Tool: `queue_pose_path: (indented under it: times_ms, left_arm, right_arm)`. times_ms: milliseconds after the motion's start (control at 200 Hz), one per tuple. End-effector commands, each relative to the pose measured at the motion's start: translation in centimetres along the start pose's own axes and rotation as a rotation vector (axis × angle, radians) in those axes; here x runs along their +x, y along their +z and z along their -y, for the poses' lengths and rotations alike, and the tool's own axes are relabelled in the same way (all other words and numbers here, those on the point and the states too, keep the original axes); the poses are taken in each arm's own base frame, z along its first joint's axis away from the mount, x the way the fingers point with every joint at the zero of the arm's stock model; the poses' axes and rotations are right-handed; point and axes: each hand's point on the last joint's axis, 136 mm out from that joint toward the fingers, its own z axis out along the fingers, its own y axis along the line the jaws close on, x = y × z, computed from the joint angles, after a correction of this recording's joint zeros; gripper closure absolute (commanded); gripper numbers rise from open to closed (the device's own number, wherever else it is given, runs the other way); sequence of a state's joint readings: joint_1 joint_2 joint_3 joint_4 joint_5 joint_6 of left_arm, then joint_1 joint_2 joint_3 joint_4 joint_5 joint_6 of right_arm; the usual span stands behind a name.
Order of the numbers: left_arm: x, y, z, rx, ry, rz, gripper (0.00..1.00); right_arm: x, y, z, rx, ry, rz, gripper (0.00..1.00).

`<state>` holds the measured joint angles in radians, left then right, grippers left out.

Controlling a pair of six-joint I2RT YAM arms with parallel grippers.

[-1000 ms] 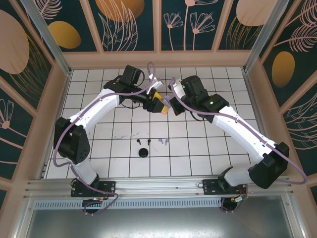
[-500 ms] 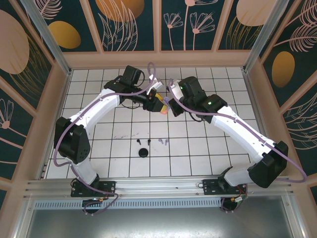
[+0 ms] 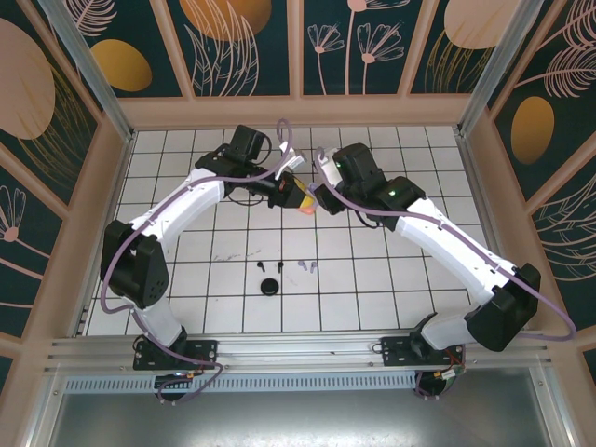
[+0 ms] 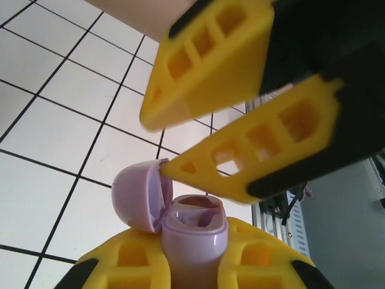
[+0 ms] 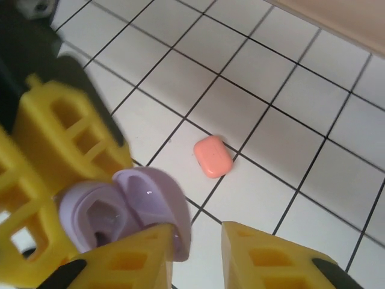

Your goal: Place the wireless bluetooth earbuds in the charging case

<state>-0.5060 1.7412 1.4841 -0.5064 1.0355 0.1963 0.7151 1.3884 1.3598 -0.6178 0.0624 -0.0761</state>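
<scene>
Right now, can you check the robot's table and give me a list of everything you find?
Surface: white tiled table, a few faint marks.
Job's things: lilac charging case held up off the table, lid open, sockets look empty; lilac earbuds and black earbuds lie loose on the tiles; salmon-pink case lies shut on the tiles.
Clutter: small black round thing, too small to name.
Grippers: left gripper shut on the lilac charging case; right gripper open, one fingertip touching the lid.
Cables: purple cable along each arm.
Surroundings: leaf-patterned wall panels.
</scene>
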Motion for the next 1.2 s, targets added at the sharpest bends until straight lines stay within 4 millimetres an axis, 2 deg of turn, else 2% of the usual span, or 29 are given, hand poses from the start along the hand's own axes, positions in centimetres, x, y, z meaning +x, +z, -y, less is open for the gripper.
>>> queue_pose_path:
  times_ms: [0, 170, 255, 320, 460, 480, 500, 545, 681, 746, 941, 1091, 1196]
  left_arm:
    - [-1.0, -0.6, 1.1, -0.013, 0.044, 0.065, 1.0]
    - [-2.6, -2.4, 0.0, -0.126, 0.074, 0.218, 1.0]
    - [-3.3, -3.7, -0.3, -0.19, 0.093, 0.295, 1.0]
    - [-3.8, -4.7, -0.3, -0.243, 0.116, 0.358, 1.0]
    - [-4.9, -7.1, 0.4, -0.341, 0.168, 0.506, 1.0]
    - [-5.6, -7.7, 0.8, -0.356, 0.183, 0.538, 1.0]
    - [-5.0, -7.8, 0.5, -0.373, 0.171, 0.552, 1.0]
    - [-5.2, -8.7, 0.8, -0.402, 0.184, 0.601, 1.0]
    - [-5.2, -10.7, 1.7, -0.466, 0.214, 0.719, 1.0]
    - [-5.1, -11.4, 1.8, -0.49, 0.221, 0.753, 1.0]
    - [-4.7, -11.7, 2.2, -0.505, 0.304, 0.791, 1.0]
    - [-4.4, -12.5, 2.8, -0.534, 0.377, 0.855, 1.0]
    - [-3.9, -14.2, 3.9, -0.584, 0.442, 0.951, 1.0]
  right_arm:
    - [-3.6, -3.1, 0.9, 0.048, 0.047, 0.127, 0.6]
    - [-3.4, -6.3, 1.2, 0.039, 0.157, 0.18, 0.46]
    - [-1.8, -7.0, 1.1, 0.022, 0.231, 0.173, 0.45]
    - [0.0, -6.5, 1.0, 0.014, 0.292, 0.147, 0.44]
    - [4.7, -3.6, 0.5, 0.004, 0.422, 0.052, 0.44]
    - [5.4, -3.0, 0.4, 0.003, 0.44, 0.036, 0.44]
    - [5.9, -2.5, 0.2, 0.001, 0.459, 0.025, 0.44]
    - [7.6, -1.3, -0.3, -0.011, 0.494, -0.014, 0.44]
    - [10.9, 1.8, -2.4, -0.03, 0.546, -0.102, 0.44]
    - [12.0, 3.0, -3.5, -0.039, 0.534, -0.142, 0.44]
    - [14.5, 6.8, -6.9, -0.026, 0.416, -0.284, 0.48]
    - [15.9, 9.3, -8.1, 0.032, 0.308, -0.379, 0.52]
    - [16.6, 10.6, -8.5, 0.059, 0.259, -0.425, 0.54]
